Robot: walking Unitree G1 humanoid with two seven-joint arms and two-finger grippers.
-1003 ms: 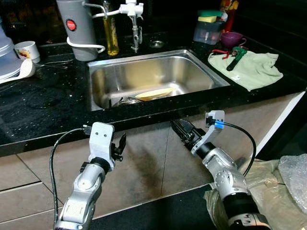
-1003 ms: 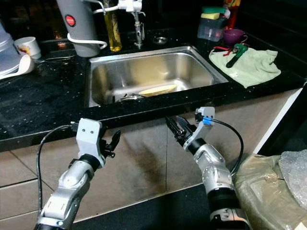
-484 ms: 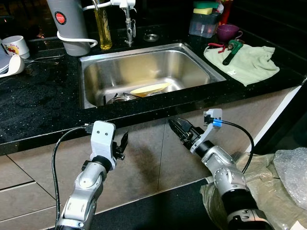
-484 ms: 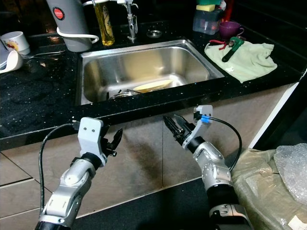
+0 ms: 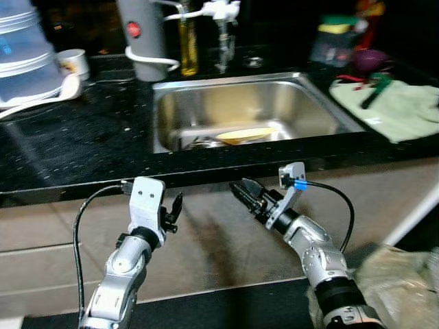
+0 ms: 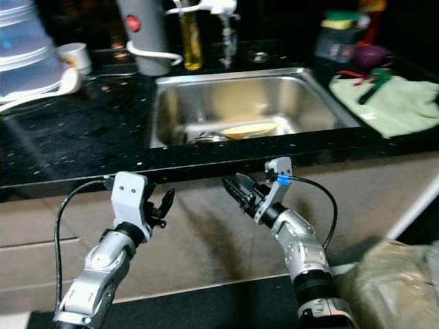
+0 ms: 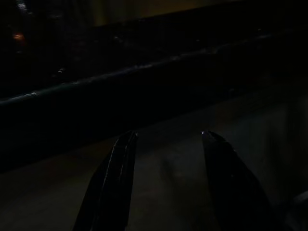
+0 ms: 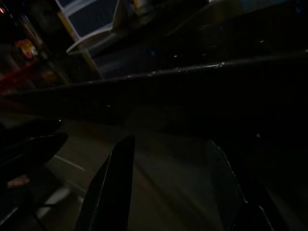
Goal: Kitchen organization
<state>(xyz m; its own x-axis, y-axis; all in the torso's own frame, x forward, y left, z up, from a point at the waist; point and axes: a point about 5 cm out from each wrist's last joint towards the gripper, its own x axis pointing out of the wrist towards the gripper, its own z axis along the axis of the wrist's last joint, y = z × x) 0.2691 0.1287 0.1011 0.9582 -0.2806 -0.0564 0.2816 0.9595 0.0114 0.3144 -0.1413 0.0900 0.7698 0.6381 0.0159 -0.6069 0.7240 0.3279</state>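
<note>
Camera swung left; both claws moved level, still below counter edge, left claw (image 5: 173, 209) and right claw (image 5: 241, 192) parted, empty, sink (image 5: 255, 104) beyond

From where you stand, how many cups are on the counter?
2: a white cup at the back on the left, and a purple cup at the back right. Others may be hidden.

Both sets of fingers hang below the tabletop (image 5: 82, 151) edge, before the cabinet fronts (image 5: 219, 233): the left gripper (image 5: 175, 205) left of the right gripper (image 5: 241, 190), apart. Beyond and above the fingers sits the sink (image 5: 254, 110), dishes (image 5: 236, 136) in it. Behind the sink stand a kettle (image 5: 140, 34), bottle (image 5: 188, 41) and tap (image 5: 221, 27). Far right of the fingers lies a cloth (image 5: 401, 110); far left, a mug (image 5: 73, 63).
</note>
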